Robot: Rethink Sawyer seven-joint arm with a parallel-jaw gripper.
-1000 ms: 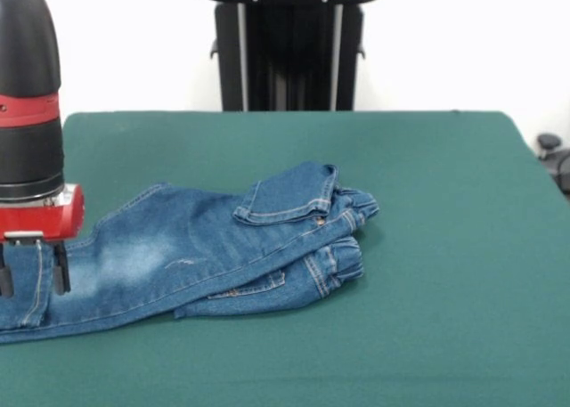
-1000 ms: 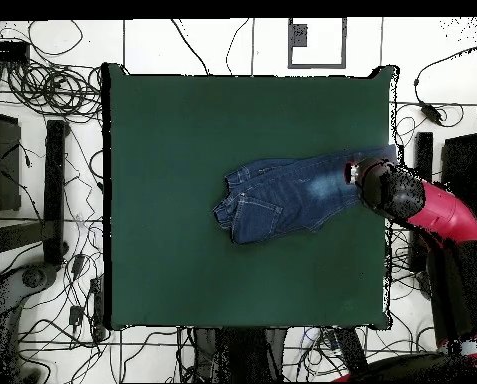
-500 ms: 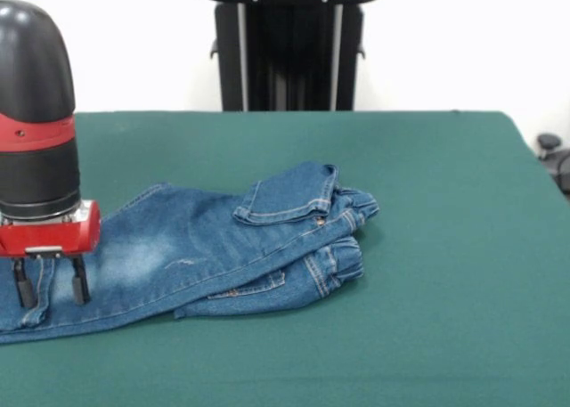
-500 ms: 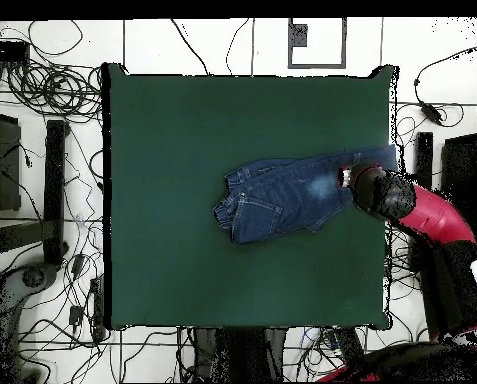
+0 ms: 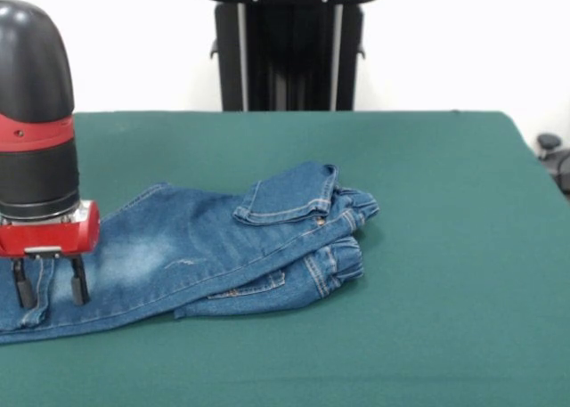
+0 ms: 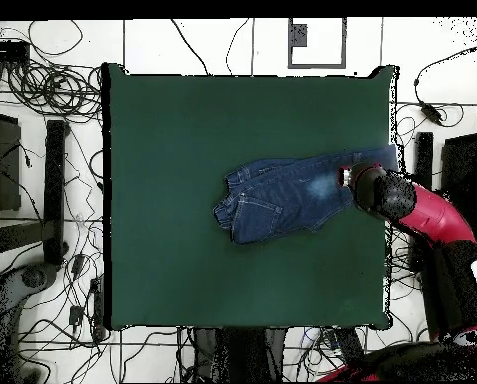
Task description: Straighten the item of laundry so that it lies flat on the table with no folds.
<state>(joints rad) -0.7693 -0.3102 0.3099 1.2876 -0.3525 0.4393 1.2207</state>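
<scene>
Our gripper, fingers parted, hangs over the jeans at one leg end, seemingly just above; their length runs away toward the bunched waist.

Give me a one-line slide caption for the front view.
Open gripper poised over the leg end of folded blue denim jeans on the dark green table.

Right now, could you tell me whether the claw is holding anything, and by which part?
Nothing is held. The claw is open, its fingers down at the leg end of the jeans, not closed on the denim.
</scene>
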